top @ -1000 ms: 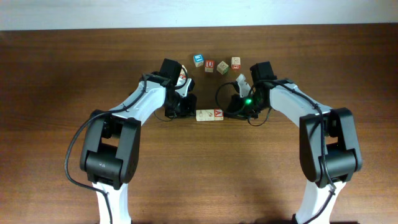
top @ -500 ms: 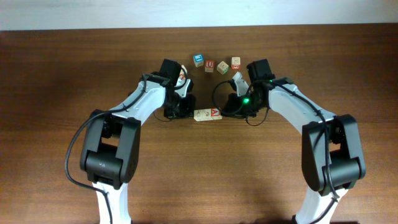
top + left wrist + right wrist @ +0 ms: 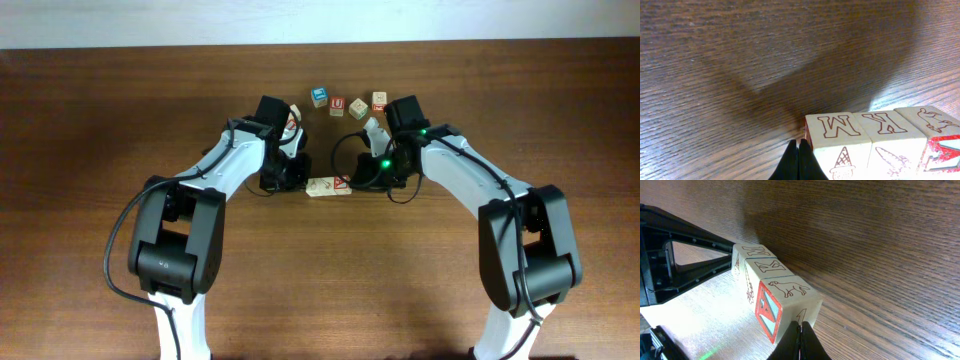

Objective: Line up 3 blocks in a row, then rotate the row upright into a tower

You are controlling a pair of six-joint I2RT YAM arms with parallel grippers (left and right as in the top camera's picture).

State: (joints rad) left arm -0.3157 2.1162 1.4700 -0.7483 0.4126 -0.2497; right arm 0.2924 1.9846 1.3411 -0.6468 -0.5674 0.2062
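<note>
The three blocks (image 3: 329, 186) sat shoulder to shoulder in one short row at the middle of the table (image 3: 100, 110), right between the two arms. From the left wrist view the row read clearly: the M block (image 3: 837, 132) at the end nearest that camera, the K block (image 3: 892, 131) touching it, then the dog block (image 3: 935, 125) touching that. The right wrist view showed the dog block with an animal outline on top and a red-printed side face.

And the left gripper (image 3: 799, 160) was clenched, fingers pinched together with nothing between them, tips down at the outer end of the M block. Touching it or just beside it, that could not be told. The right gripper (image 3: 801, 340) was clenched too, holding nothing, its tips at the lower corner of the dog block. A green light (image 3: 383, 164) glowed on the right arm.

Further back, well apart from the row, lay a blue-faced cube (image 3: 319, 96), a red U cube (image 3: 337, 104) and two more cubes (image 3: 358, 108) just beside them.

The table was dark brown wood with a strong streaked grain, glossy under the wrist cameras, with long arm shadows across it. A pale strip (image 3: 150, 20) ran along its far edge.
</note>
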